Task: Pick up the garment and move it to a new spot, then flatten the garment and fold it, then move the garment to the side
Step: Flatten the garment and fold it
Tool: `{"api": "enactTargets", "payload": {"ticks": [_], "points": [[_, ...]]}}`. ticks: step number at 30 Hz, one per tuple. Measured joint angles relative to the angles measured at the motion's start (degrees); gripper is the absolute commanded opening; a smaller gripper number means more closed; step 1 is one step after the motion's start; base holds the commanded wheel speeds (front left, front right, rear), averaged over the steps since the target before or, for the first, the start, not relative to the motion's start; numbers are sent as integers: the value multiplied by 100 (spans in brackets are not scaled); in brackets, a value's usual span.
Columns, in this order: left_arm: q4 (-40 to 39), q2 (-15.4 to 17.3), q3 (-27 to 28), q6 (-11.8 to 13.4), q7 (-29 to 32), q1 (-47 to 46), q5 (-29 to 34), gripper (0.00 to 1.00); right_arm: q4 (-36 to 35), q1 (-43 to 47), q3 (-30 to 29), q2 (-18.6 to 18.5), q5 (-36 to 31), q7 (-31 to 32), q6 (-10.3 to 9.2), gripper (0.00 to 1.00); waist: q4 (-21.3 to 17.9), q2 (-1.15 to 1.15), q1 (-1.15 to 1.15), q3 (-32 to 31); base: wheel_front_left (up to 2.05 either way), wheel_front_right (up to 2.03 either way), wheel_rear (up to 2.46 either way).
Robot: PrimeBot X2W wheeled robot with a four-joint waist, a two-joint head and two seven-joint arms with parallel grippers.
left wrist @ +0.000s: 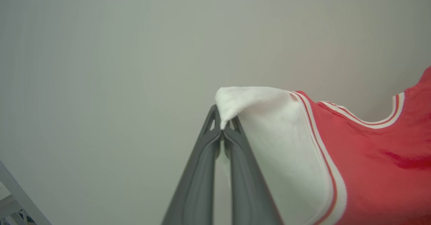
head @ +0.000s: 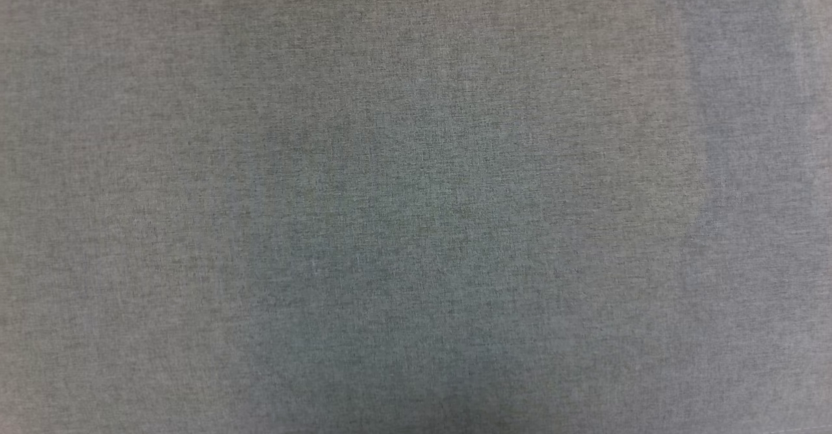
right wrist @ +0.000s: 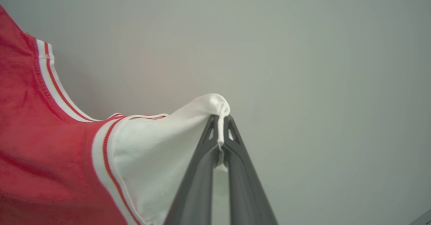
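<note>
Garment (left wrist: 370,164) held up by two claws: from the left claw (left wrist: 223,125) its red body spreads toward 3 o'clock, and from the right claw (right wrist: 220,132) toward 9 o'clock. Each claw is clamped tight on the edge of a white sleeve (left wrist: 269,134), with cloth bunched at 12 o'clock.

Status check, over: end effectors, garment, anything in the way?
Left end effector shut on white sleeve of garment. Right end effector shut on other sleeve. Shirt spread between them. Nothing seen blocking.
</note>
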Motion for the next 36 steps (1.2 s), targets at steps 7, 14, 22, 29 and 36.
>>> {"api": "enactTargets", "payload": {"ticks": [7,14,22,29,36], "points": [[592,-66,-222,-91,-287,155,-183,0,641,-59,676,145,240,-442,0,0,49,0,0,11,0,0,0],[632,-14,-544,-91,-539,1281,-705,0,816,825,1438,297,717,-838,0,0,55,0,0,-261,0,0,0],[276,199,-728,-92,-722,2726,-1211,0,538,2013,2129,213,1433,-1098,0,0,120,0,0,-743,0,0,0],[-247,523,-693,-88,-812,4172,-1532,0,219,3089,2585,-85,1956,-1217,0,0,178,0,0,-1289,0,0,0],[-1141,814,-498,245,-817,6068,-1873,0,-357,4408,3041,-407,2283,-1302,0,0,220,0,0,-1877,0,0,0]]}}
